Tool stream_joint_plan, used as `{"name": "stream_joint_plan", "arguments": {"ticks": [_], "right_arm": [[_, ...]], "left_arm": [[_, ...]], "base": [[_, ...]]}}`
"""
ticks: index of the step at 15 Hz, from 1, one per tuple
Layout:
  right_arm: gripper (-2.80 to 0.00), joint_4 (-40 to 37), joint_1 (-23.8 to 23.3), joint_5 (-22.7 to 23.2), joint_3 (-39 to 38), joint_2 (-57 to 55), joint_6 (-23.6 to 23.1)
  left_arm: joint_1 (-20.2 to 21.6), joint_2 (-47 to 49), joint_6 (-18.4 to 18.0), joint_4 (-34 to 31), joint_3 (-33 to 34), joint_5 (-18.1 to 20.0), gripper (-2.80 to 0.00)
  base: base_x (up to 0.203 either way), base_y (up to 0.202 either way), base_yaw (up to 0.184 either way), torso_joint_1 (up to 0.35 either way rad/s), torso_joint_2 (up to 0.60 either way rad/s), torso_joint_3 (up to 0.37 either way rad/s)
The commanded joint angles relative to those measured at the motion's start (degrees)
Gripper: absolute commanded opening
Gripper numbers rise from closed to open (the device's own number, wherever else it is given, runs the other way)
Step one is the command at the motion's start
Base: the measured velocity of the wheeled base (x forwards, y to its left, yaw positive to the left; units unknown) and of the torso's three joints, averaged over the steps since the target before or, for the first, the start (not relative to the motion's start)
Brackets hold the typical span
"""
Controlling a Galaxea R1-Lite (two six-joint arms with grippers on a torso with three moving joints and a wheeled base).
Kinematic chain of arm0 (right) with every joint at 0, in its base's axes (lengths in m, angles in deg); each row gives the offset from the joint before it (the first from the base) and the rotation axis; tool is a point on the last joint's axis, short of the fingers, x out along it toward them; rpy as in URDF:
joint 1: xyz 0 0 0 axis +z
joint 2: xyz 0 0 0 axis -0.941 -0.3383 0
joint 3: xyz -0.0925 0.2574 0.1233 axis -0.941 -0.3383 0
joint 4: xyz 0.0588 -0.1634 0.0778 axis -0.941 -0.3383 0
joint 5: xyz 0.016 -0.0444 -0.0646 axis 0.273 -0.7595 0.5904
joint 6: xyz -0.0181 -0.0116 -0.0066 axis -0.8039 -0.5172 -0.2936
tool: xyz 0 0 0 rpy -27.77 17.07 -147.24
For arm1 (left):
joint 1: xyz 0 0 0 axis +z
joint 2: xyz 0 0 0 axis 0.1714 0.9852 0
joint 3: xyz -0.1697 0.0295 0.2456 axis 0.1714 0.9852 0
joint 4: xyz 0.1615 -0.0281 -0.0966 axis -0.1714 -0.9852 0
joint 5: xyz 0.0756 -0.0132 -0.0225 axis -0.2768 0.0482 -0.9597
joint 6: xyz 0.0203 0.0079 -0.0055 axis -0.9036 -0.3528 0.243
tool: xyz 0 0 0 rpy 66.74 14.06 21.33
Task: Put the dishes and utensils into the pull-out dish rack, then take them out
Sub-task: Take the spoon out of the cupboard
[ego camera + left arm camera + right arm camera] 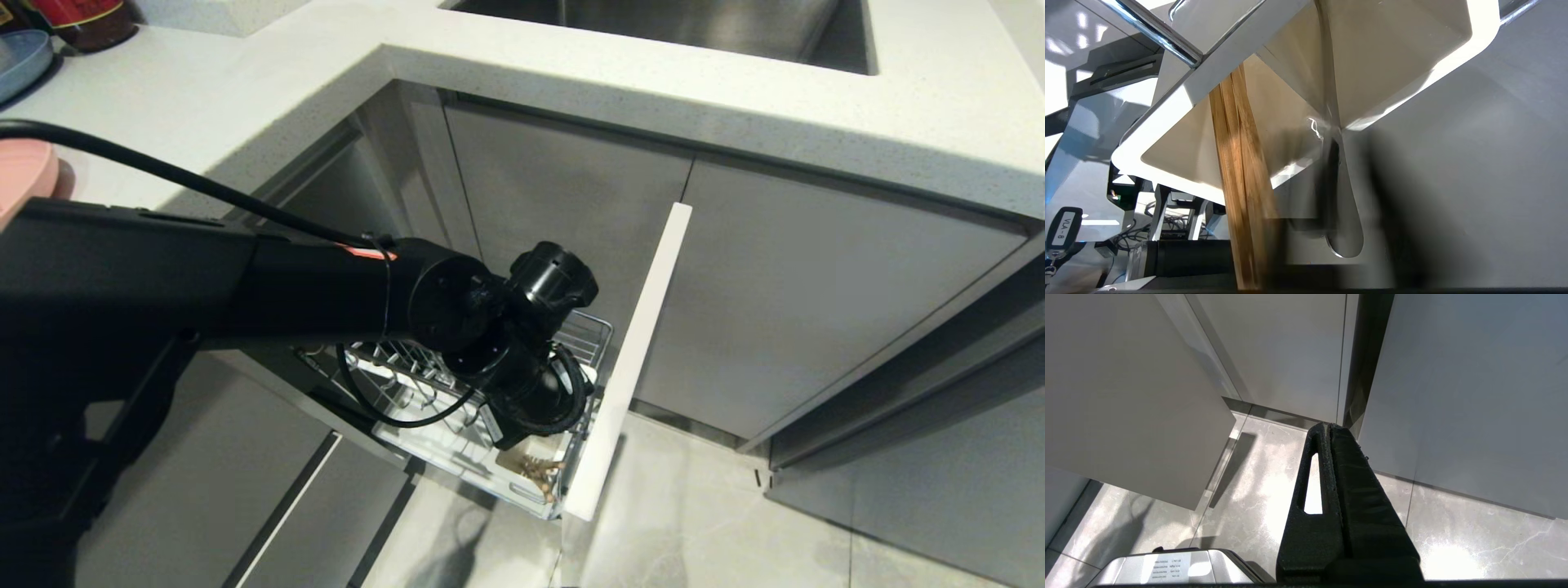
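Note:
The pull-out dish rack stands pulled out of the lower cabinet, its pale front panel end-on to me. My left arm reaches down into its white utensil box; the wrist hides the gripper in the head view. In the box stand the wooden chopsticks, whose tips show under the wrist, and the silver spoon. My left gripper is at the spoon's handle end, smeared by motion. A pink plate lies on the counter at far left. My right gripper hangs shut over the floor.
A blue-grey plate and a dark jar sit at the counter's back left. The steel sink is set into the white counter above the rack. Grey cabinet fronts and floor tiles surround the open drawer.

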Motion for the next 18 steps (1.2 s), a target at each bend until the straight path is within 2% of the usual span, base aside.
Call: {"name": "stream_joint_plan", "arguments": {"ticks": [1, 7, 10, 15, 18], "right_arm": [[-2.8, 0.0, 0.0, 0.0, 0.0, 0.2, 0.0], [-2.8, 0.0, 0.0, 0.0, 0.0, 0.2, 0.0], [-2.8, 0.0, 0.0, 0.0, 0.0, 0.2, 0.0], [-2.8, 0.0, 0.0, 0.0, 0.0, 0.2, 0.0], [-2.8, 0.0, 0.0, 0.0, 0.0, 0.2, 0.0]], "left_arm": [[-0.2, 0.0, 0.3, -0.2, 0.0, -0.1, -2.8], [-0.2, -0.9, 0.1, -0.3, -0.4, -0.2, -2.8], [-0.2, -4.9, -0.1, -0.8, -0.6, -0.4, -2.8], [-0.2, -8.0, -2.8, -9.4, -4.2, -2.5, -2.8], [-0.4, -8.8, -3.0, -9.9, -4.5, -2.5, -2.8]], "base": [[0.0, 0.0, 0.0, 0.0, 0.0, 0.0], [0.0, 0.0, 0.0, 0.0, 0.0, 0.0], [0.0, 0.0, 0.0, 0.0, 0.0, 0.0], [0.0, 0.0, 0.0, 0.0, 0.0, 0.0], [0.0, 0.0, 0.0, 0.0, 0.0, 0.0]]}}
